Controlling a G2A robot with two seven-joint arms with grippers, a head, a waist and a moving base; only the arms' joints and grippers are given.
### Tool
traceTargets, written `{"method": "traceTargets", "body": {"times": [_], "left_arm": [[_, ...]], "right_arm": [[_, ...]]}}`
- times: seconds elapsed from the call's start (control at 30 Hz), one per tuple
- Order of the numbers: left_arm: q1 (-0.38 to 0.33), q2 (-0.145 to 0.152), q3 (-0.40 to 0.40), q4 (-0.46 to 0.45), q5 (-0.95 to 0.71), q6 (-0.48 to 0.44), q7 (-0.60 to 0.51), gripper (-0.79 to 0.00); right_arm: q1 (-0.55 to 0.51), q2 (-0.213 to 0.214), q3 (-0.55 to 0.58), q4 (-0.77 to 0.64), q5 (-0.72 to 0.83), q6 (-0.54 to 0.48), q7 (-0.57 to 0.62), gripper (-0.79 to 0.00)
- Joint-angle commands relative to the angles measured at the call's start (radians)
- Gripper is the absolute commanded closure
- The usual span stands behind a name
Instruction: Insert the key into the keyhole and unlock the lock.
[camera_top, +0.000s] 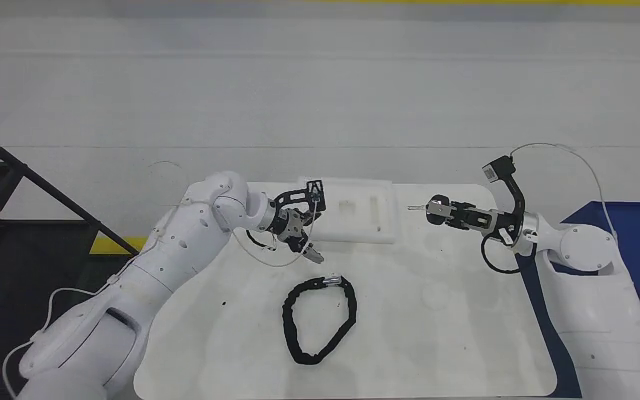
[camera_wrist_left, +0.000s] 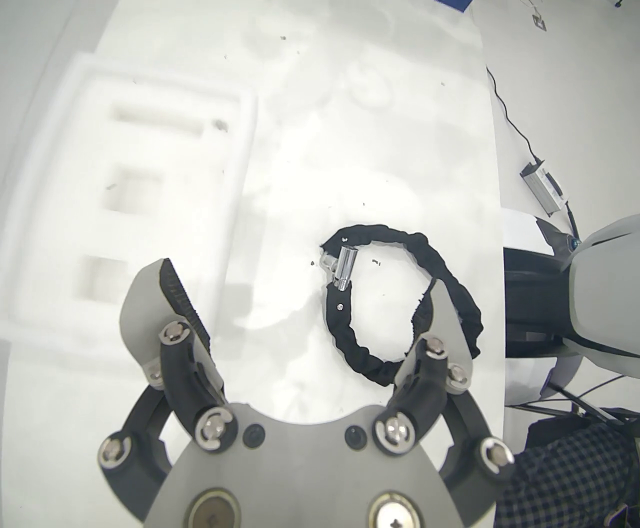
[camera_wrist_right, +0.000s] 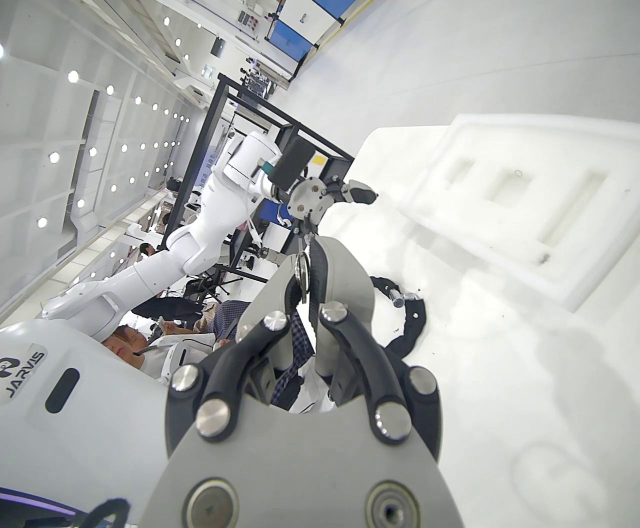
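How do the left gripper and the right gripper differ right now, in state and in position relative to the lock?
The left gripper is open and empty; the right gripper is shut on the key. The left gripper points down toward the chain lock; the right gripper lies about level, aimed toward the foam tray. The left gripper is nearer the lock than the right gripper. Neither touches it.

Glossy white, rounded arms (camera_top: 190, 235). The left pincer (camera_wrist_left: 300, 280) and right pincer (camera_wrist_right: 307, 255) are grey metal with black links (camera_wrist_left: 180, 370), silver screws (camera_wrist_left: 215, 429), ribbed black pads (camera_wrist_left: 182, 300).
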Motion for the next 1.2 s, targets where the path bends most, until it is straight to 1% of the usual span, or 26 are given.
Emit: {"method": "traceTargets", "body": {"times": [0.0, 0.13, 0.3, 0.8, 0.83, 0.87, 0.9, 1.03, 1.17], "left_arm": [[-0.006, -0.008, 0.043, 0.009, 0.014, -0.016, 0.016, -0.785], [-0.027, -0.017, 0.108, 0.003, 0.034, -0.034, 0.034, -0.785], [-0.049, -0.014, 0.181, -0.016, 0.029, -0.034, 0.034, -0.785], [-0.049, -0.014, 0.181, -0.016, 0.029, -0.034, 0.034, -0.785], [-0.049, -0.014, 0.173, -0.022, 0.039, -0.014, 0.052, -0.785], [-0.038, -0.012, 0.16, -0.032, 0.063, 0.017, 0.094, -0.785], [-0.021, -0.01, 0.155, -0.038, 0.086, 0.026, 0.124, -0.785], [0.038, 0.005, 0.119, -0.042, 0.197, 0.032, 0.277, -0.785], [0.105, 0.026, 0.081, -0.049, 0.377, 0.019, 0.464, -0.785]], "right_arm": [[0.0, 0.0, 0.0, 0.0, 0.0, 0.0, 0.0, 0.0], [0.0, 0.0, 0.0, 0.0, 0.0, 0.0, 0.0, 0.0], [0.0, 0.0, 0.0, 0.0, 0.0, 0.0, 0.0, 0.0], [0.0, 0.0, 0.0, 0.0, 0.0, 0.0, 0.0, 0.0], [0.0, 0.0, 0.0, 0.0, 0.0, 0.0, 0.0, 0.0], [0.0, 0.0, 0.0, 0.0, 0.0, 0.0, 0.0, 0.0], [0.0, 0.0, 0.0, 0.0, 0.0, 0.0, 0.0, 0.0], [0.0, 0.0, 0.0, 0.0, 0.0, 0.0, 0.0, 0.0], [0.0, 0.0, 0.0, 0.0, 0.0, 0.0, 0.0, 0.0]]}}
